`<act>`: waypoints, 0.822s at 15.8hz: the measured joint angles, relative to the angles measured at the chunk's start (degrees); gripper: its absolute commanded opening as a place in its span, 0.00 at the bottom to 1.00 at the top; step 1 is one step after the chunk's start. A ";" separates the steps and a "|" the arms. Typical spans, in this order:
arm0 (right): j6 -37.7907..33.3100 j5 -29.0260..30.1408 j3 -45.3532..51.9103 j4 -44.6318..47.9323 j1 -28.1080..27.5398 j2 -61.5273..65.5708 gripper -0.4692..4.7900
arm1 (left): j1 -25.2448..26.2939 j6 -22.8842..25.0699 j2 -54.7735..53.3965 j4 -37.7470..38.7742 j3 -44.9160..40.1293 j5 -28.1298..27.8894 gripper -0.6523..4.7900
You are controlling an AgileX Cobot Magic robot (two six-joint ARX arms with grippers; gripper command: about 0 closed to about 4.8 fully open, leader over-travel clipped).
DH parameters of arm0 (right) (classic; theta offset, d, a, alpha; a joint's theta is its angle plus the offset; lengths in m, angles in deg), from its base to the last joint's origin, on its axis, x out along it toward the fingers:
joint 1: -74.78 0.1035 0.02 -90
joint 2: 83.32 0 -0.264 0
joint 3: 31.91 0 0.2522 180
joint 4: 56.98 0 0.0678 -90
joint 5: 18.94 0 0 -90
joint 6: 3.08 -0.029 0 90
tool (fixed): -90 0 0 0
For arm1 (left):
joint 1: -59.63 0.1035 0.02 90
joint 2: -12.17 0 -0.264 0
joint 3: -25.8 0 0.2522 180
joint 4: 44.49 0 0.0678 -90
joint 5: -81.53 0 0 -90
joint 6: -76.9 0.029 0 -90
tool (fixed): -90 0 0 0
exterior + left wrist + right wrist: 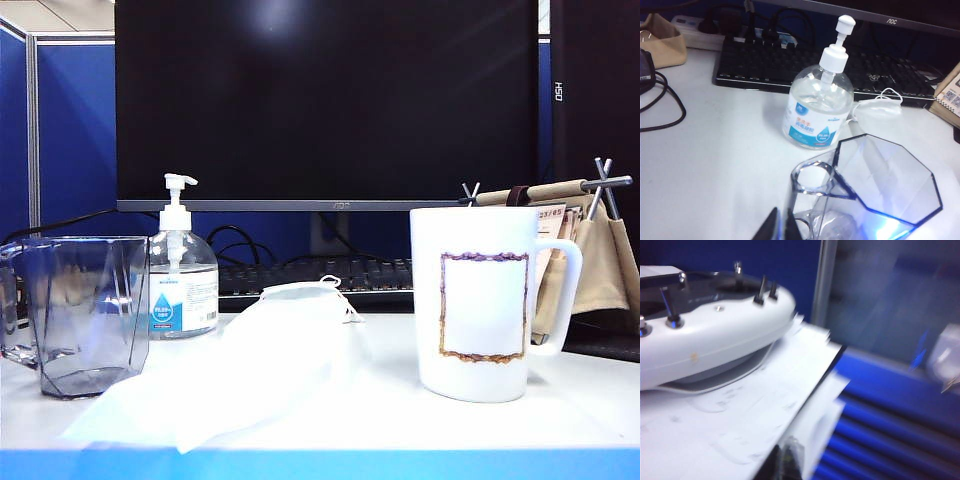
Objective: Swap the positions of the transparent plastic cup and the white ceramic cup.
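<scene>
The transparent plastic cup (85, 310) stands at the table's left, faceted and faintly blue. At the right stands the white ceramic cup (485, 300), handle to the right, with a brown-purple outline on its front. Neither gripper shows in the exterior view. In the left wrist view my left gripper (781, 227) is shut with nothing between its fingers, just beside the transparent plastic cup (885, 195), whose rim is close below the camera. My right gripper (784, 462) is shut and empty over a stack of white papers (740, 415), in a blurred view; neither cup shows there.
A clear pump bottle (182, 275) with a blue label stands behind the transparent cup. A white face mask (260, 360) lies between the cups. Behind are a black keyboard (320, 275), a monitor (325, 100) and a beige bag (600, 250). A black cable (665, 105) loops on the table.
</scene>
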 measured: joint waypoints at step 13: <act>6.88 23.50 0.11 0.00 0.15 0.00 0.08 | 0.00 0.02 0.00 -0.02 0.00 0.00 0.16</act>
